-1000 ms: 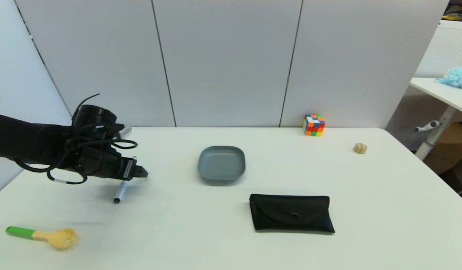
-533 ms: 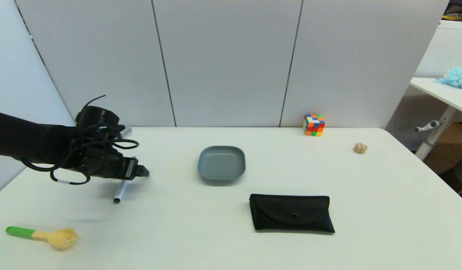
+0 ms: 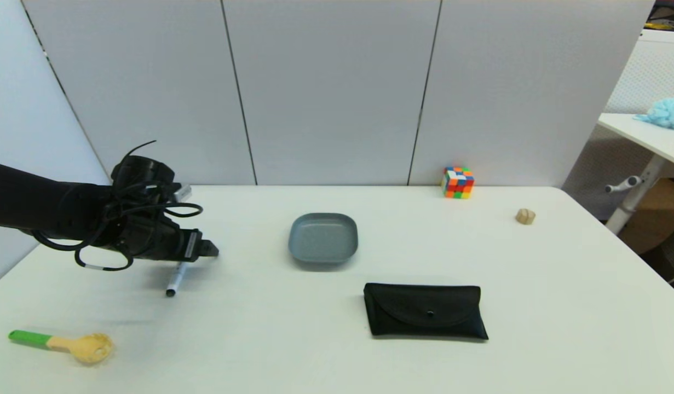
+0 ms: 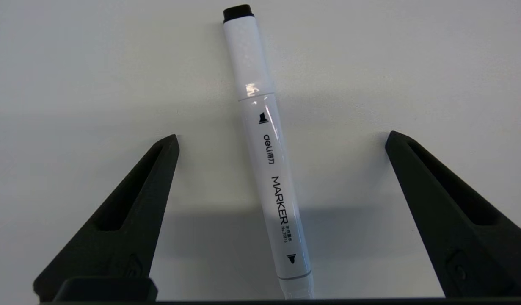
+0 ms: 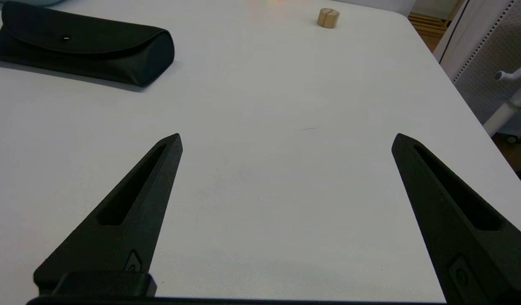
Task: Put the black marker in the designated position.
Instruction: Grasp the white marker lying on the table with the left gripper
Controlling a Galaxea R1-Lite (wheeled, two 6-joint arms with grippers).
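The grey plate (image 3: 323,238) holds nothing; the black pouch (image 3: 425,310) lies flap-closed near it. A green-handled spoon-fork (image 3: 63,343) lies at the tabletop's (image 3: 534,284) near left. The black marker (image 4: 266,161) lies flat between the left gripper's (image 4: 281,137) spread jaws, untouched, its long axis running near-to-far. The right gripper (image 5: 285,140) hangs released over bare tabletop.

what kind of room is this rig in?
Likely a lab or office test bay: plain grey partition panels behind a white table, a second desk at right, and unrelated props like a puzzle cube and black pouch.
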